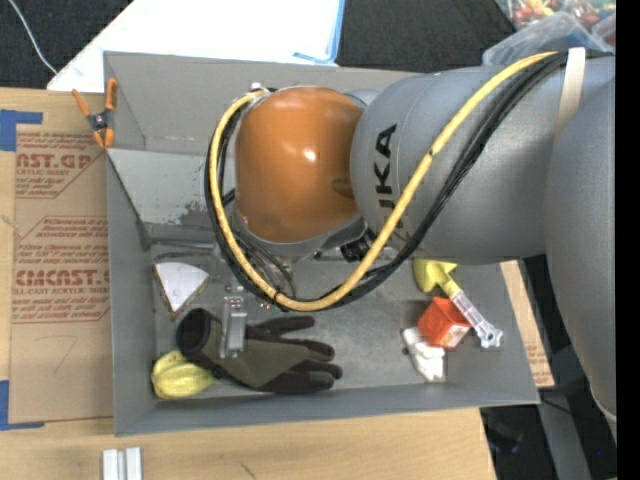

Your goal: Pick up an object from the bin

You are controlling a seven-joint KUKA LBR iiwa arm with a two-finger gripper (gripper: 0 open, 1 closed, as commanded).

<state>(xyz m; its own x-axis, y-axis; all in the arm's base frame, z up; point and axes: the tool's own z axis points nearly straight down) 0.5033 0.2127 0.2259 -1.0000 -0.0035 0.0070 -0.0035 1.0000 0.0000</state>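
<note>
Orange wrist cover and the grey KUKA arm sit closest to the camera and hide much of the grey bin. Below the cover, the claw hangs low at about 7 o'clock in the bin. It is over the black cuff end of a dark glove that lies flat with its fingers pointing toward 3 o'clock. I cannot tell whether the claw is wide or narrow, nor whether it touches the glove.

Just beside the cuff, at 8 o'clock from it, lies a yellow crumpled lump. A white wedge-shaped piece rests at 11 o'clock from the claw. Well apart, at 4 o'clock in the bin, an orange-red packet lies with a yellow piece at its 12 o'clock.

This looks like the end of the descent, before any lift. The next move probably calls for closing on the cuff, clear of the yellow lump, then rising straight up.
</note>
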